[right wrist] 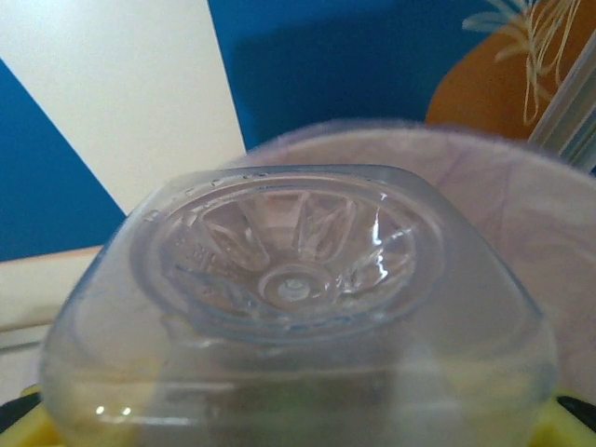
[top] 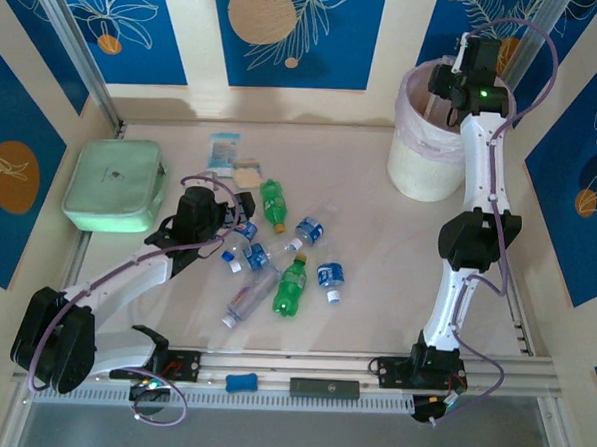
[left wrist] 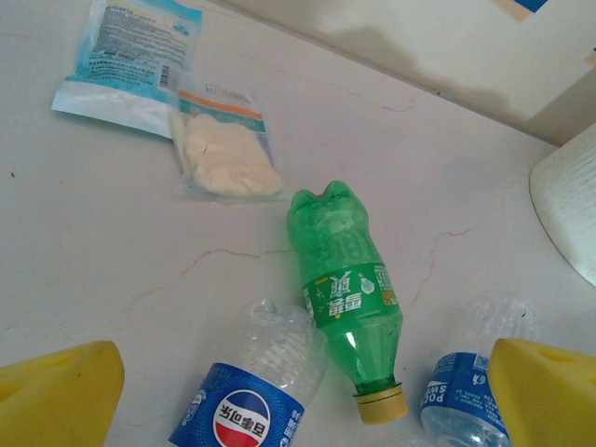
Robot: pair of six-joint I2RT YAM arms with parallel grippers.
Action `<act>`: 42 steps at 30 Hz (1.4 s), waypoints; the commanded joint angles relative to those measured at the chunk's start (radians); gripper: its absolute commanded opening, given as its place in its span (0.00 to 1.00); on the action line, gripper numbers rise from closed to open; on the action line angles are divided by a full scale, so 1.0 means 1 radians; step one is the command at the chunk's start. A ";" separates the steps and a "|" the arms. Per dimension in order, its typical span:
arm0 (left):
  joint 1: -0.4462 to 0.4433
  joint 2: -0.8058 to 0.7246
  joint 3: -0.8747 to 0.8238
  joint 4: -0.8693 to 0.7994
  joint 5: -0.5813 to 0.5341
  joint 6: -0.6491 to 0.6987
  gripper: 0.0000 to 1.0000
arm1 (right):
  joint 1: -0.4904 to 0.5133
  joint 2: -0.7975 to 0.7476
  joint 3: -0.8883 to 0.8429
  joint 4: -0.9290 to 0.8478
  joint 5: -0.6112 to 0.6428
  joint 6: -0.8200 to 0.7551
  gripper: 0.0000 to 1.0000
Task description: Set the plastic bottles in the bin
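My left gripper (left wrist: pixel 303 414) has its fingers wide apart, but bottles crowd the gap: a green bottle (left wrist: pixel 345 279), a Pepsi bottle (left wrist: pixel 250 400) just beside it, and a blue-label bottle (left wrist: pixel 466 391). Past them the table (left wrist: pixel 93 242) is bare up to two packets (left wrist: pixel 223 154). My right gripper (right wrist: pixel 296 424) grips a clear bottle (right wrist: pixel 289 279) over the bin (top: pixel 421 170). The bin's mouth is below it, I think.

Bright, even light covers the desk (top: pixel 378 238), with soft shadow at the far wall (top: pixel 285 101). The clear bottle (right wrist: pixel 289 270) is blurred in the right wrist view, with small glints.
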 commanded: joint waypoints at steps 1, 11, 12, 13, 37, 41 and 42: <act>0.015 -0.014 0.001 -0.012 -0.005 -0.020 1.00 | -0.007 0.025 0.023 -0.057 -0.051 0.041 0.51; 0.031 -0.020 0.002 -0.031 -0.024 -0.037 1.00 | -0.004 0.014 0.150 -0.118 -0.073 0.060 0.81; 0.032 -0.020 0.001 -0.030 -0.025 -0.037 1.00 | -0.002 -0.001 0.154 -0.118 -0.077 0.061 0.83; 0.033 -0.020 -0.001 -0.024 -0.024 -0.036 1.00 | 0.002 -0.016 0.152 -0.117 -0.082 0.062 0.83; 0.018 0.106 0.041 0.073 0.140 0.035 1.00 | 0.431 -0.615 -0.898 0.135 -0.283 0.189 0.91; 0.014 0.146 0.065 0.079 0.175 0.030 1.00 | 0.515 -0.629 -1.051 0.096 -0.246 0.243 0.91; 0.012 0.152 0.067 0.082 0.180 0.026 1.00 | 0.536 -0.628 -1.085 0.087 -0.223 0.258 0.90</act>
